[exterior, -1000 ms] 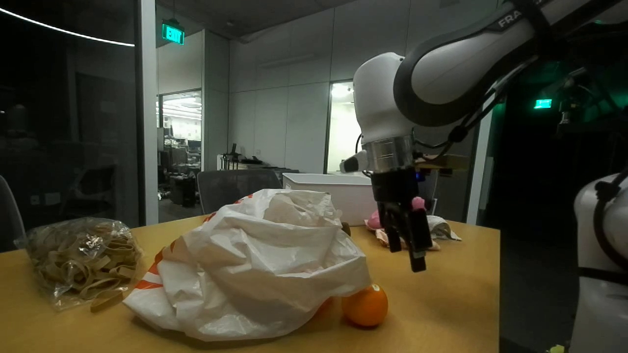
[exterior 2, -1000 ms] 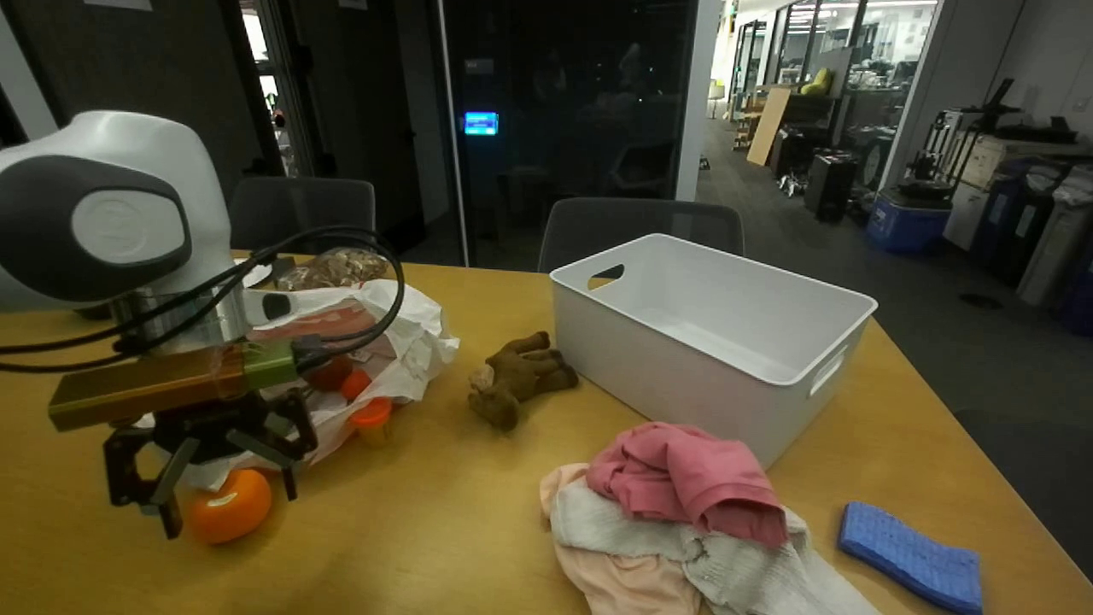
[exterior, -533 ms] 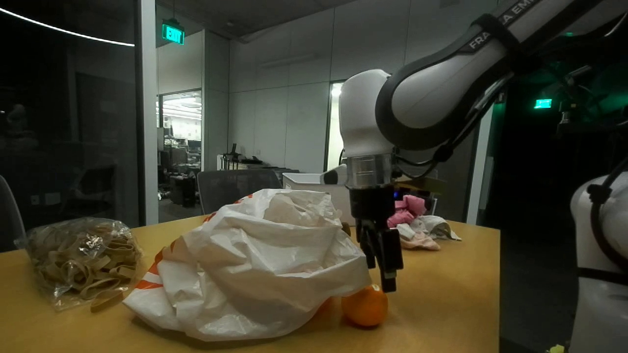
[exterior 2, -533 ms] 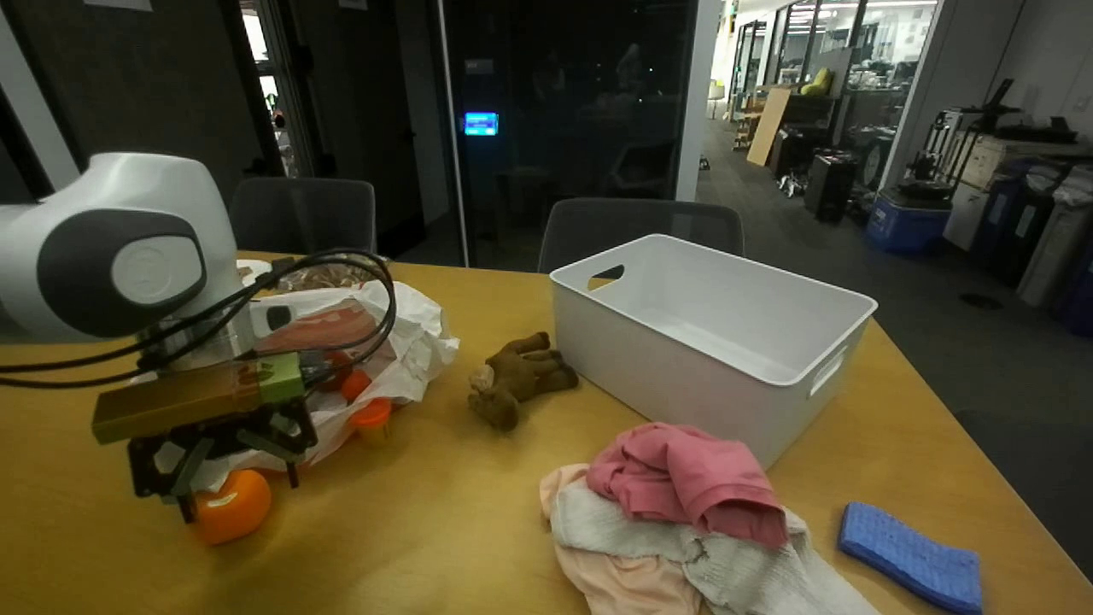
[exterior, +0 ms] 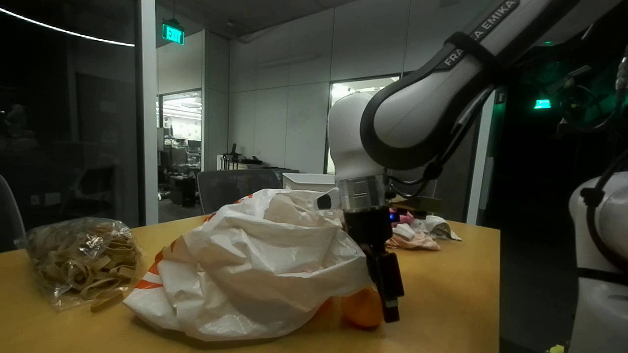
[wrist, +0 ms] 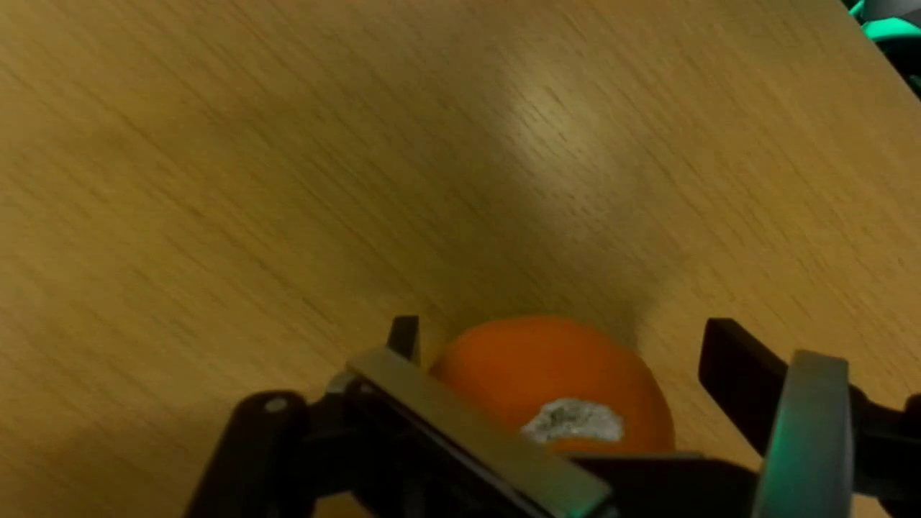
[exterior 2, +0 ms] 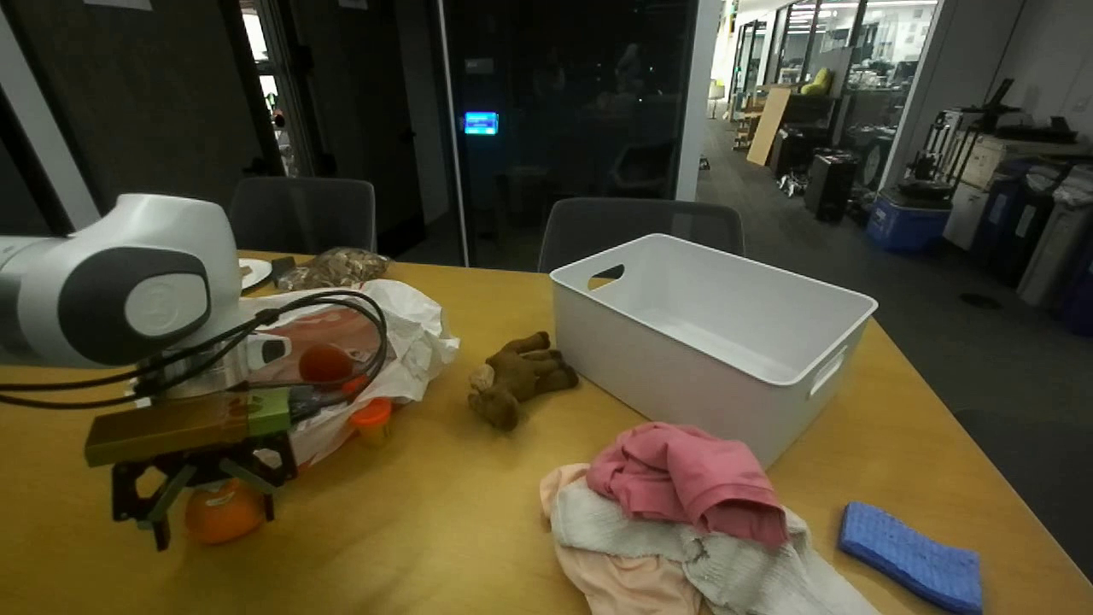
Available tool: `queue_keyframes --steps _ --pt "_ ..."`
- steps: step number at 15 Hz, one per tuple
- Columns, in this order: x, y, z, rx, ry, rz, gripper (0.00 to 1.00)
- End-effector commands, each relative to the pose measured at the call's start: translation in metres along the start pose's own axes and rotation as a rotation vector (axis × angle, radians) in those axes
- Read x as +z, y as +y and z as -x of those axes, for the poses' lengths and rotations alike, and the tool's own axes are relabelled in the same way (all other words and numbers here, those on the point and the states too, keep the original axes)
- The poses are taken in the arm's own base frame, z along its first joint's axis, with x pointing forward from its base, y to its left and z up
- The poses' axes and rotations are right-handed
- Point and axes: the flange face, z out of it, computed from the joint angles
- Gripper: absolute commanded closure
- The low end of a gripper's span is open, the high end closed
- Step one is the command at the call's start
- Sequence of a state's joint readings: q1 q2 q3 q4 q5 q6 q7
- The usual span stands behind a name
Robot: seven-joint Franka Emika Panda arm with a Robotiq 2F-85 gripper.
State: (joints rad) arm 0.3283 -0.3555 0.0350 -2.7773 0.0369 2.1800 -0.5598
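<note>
My gripper (exterior 2: 216, 523) is open and low over the table, pointing down. It straddles a round orange fruit (exterior 2: 224, 512), with one finger on each side. In the wrist view the fruit (wrist: 547, 374) sits between the open fingertips, with visible gaps on both sides, wider on the right. A pale patch or sticker is on its top. The gripper's linkage hides its lower part there. In an exterior view a finger (exterior: 391, 309) partly covers the fruit (exterior: 360, 309), which rests on the table against the edge of a crumpled white plastic bag (exterior: 265, 264).
A white bin (exterior 2: 666, 359), a brown plush toy (exterior 2: 521, 380), a small orange-lidded jar (exterior 2: 371, 418), pink and pale cloths (exterior 2: 683, 478) and a blue sponge or cloth (exterior 2: 909, 555) are on the table. A clear bag of tan bands (exterior: 83, 264) lies beyond the plastic bag.
My gripper has moved down and towards the bag, from above and beside the fruit to around it. It has stayed open. The fruit and bag have not visibly moved.
</note>
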Motion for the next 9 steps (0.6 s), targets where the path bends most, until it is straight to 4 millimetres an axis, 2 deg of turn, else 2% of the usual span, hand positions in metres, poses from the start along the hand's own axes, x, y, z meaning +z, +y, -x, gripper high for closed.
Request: queue_keyframes --steps 1,2,3,5,7,9 --pt "0.0027 -0.0003 -0.0091 -0.013 0.045 -0.004 0.00" --pt "0.0027 0.0006 -0.0107 -0.015 0.056 -0.001 0.06" --pt "0.0027 0.0012 -0.0116 -0.020 0.062 0.001 0.26" --pt "0.0029 0.0028 -0.0136 -0.024 0.073 0.010 0.32" --pt "0.0001 0.0047 -0.0160 -0.004 0.067 0.061 0.43" --pt "-0.0046 0.0051 -0.0138 0.027 0.034 0.129 0.43"
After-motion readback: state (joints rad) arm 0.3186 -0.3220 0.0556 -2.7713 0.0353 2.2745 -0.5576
